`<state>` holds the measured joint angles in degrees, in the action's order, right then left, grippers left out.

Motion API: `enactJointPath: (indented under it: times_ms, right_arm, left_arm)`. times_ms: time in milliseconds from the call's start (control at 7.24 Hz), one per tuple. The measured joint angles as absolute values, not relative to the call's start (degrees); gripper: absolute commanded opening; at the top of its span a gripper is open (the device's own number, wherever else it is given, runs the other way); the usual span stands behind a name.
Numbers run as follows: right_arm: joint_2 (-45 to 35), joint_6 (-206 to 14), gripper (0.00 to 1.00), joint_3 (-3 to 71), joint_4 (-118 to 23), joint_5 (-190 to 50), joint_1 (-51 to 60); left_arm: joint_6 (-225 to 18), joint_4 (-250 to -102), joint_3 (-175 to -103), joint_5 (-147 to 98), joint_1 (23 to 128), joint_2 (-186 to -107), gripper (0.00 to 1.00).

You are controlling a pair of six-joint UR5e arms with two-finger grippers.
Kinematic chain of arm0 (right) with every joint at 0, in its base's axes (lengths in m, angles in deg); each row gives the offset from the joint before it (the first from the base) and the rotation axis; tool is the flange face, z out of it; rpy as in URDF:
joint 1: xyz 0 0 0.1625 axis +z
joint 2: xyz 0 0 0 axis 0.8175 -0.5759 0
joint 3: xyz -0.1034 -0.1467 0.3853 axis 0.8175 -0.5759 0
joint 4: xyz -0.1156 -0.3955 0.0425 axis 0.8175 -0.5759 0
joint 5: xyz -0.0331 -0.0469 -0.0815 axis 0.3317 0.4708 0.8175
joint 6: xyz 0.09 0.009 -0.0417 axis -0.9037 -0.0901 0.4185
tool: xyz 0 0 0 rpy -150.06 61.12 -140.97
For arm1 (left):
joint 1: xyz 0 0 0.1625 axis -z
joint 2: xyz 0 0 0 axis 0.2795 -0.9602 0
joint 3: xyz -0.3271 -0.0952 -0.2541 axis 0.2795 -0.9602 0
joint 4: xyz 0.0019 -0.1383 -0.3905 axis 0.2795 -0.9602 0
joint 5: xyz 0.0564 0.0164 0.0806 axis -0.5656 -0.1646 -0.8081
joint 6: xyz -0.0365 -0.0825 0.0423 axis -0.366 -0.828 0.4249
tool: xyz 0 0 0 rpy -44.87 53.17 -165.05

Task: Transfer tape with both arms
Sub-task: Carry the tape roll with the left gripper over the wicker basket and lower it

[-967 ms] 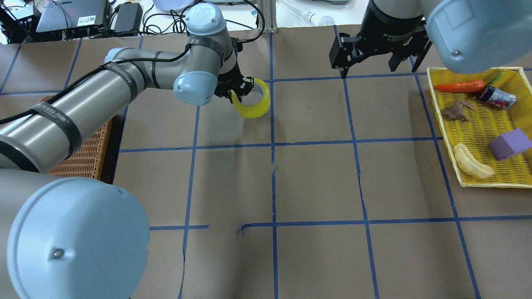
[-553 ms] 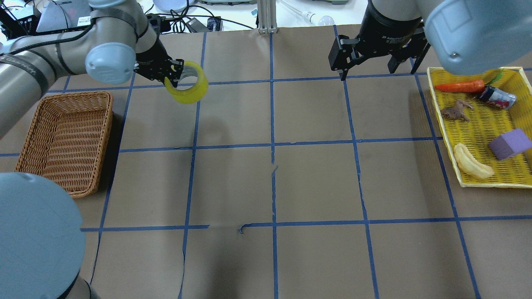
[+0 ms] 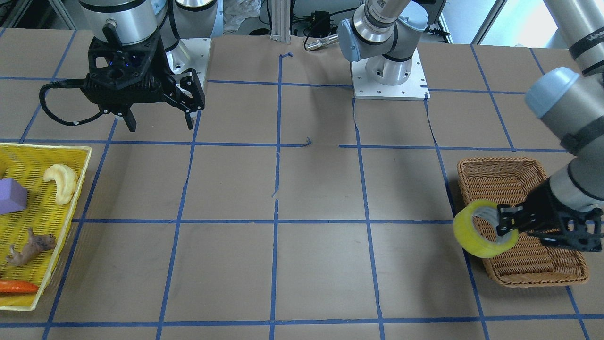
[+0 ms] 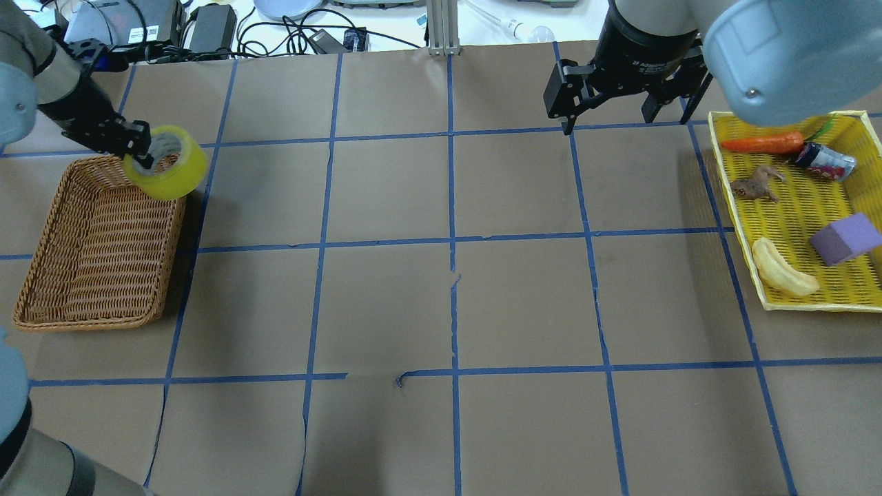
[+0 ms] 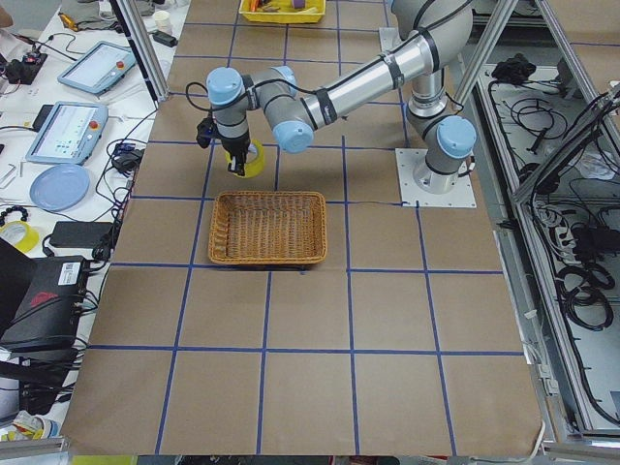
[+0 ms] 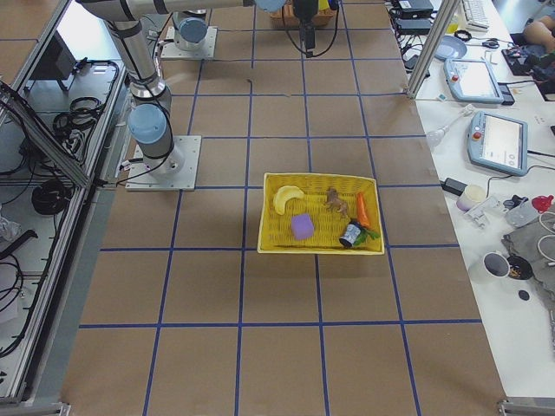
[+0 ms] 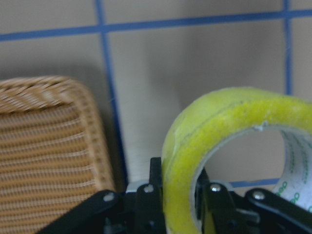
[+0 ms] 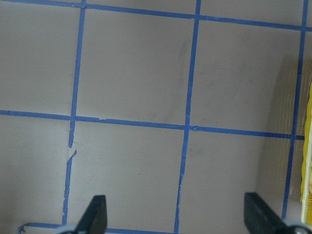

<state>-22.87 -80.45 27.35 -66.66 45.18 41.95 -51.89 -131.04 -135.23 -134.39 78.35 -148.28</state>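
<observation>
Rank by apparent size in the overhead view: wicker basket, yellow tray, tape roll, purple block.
1. wicker basket and yellow tray: these look about alike. The frame edge cuts off the tray, so no ranking between them.
2. tape roll and purple block: the tape looks larger. The tape is lifted off the table, nearer the camera.

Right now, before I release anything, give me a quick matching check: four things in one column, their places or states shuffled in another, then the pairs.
Things:
1. tape
2. right gripper
3. purple block
4. wicker basket

Places or states:
A. lying in the yellow tray
B. on the table at the robot's left
C. open, holding nothing
D. off the table, clamped in the left gripper

Pairs: 1-D, 2-C, 3-A, 4-B.
</observation>
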Motion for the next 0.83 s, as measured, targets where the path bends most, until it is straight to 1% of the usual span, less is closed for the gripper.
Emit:
enactJointPath:
  times_ms: [276,553,691,829]
  right_arm:
    - [-22.87,-80.45,1.00,27.46,-66.68,45.09,42.00]
    - [-22.87,-80.45,1.00,27.50,-66.68,45.06,42.02]
    - [-22.87,-80.45,1.00,27.52,-66.68,45.05,42.02]
    - [-22.87,-80.45,1.00,27.56,-66.68,45.05,42.02]
  left_arm:
    - [-39.28,-127.06,-136.11,-134.40,71.10,-150.38,0.00]
    - [-36.13,-122.48,-137.55,-134.46,69.43,-152.97,0.00]
    - [-36.23,-120.76,-138.48,-134.39,69.26,-153.87,0.04]
    - [-36.92,-119.64,-139.19,-134.27,69.36,-154.82,0.26]
